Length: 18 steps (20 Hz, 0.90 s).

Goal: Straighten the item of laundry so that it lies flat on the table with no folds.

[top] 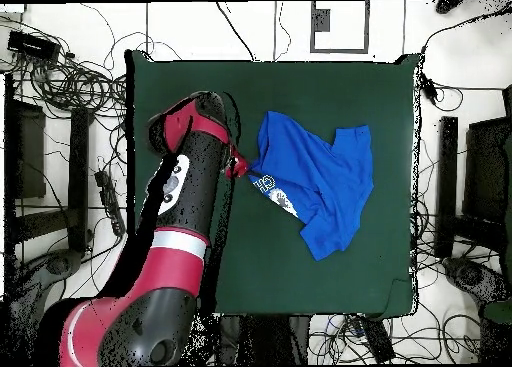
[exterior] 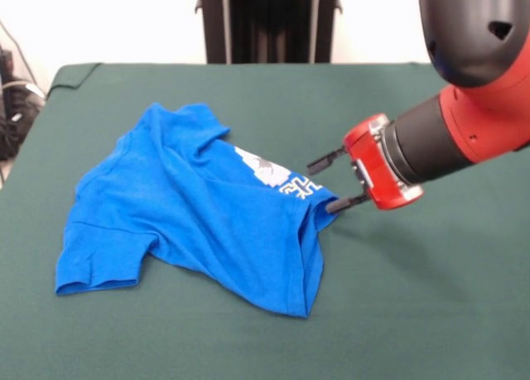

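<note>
The T-shirt (exterior: 195,218) lies crumpled on the table (exterior: 431,314), folded over itself so only a strip of its print (exterior: 277,177) shows. In the front view its near end is the hem and a sleeve; it runs back and rightward to the corner by the print. There the gripper (exterior: 328,182) reaches in sideways from the right, fingers spread; the lower one touches the cloth edge, nothing pinched. The shirt lies wholly left of the gripper, so a pull rightward would likely open the fold
</note>
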{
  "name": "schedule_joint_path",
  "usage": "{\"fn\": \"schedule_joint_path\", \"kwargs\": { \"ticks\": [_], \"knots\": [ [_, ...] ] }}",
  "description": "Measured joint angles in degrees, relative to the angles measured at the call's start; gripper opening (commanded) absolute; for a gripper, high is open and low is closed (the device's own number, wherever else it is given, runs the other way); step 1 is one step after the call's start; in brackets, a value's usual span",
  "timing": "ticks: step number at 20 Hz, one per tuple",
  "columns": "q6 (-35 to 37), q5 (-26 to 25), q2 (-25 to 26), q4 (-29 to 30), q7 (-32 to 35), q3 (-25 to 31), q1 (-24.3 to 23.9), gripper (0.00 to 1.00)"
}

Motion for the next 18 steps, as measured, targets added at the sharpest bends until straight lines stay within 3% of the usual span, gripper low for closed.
{"fn": "schedule_joint_path", "kwargs": {
  "ticks": [7,18],
  "knots": [
    [-1.4,0.0,0.0,0.0,0.0,-0.5,-0.4,1.0],
    [-11.3,0.0,1.4,0.3,0.0,-1.2,-0.4,1.0]
  ]
}}
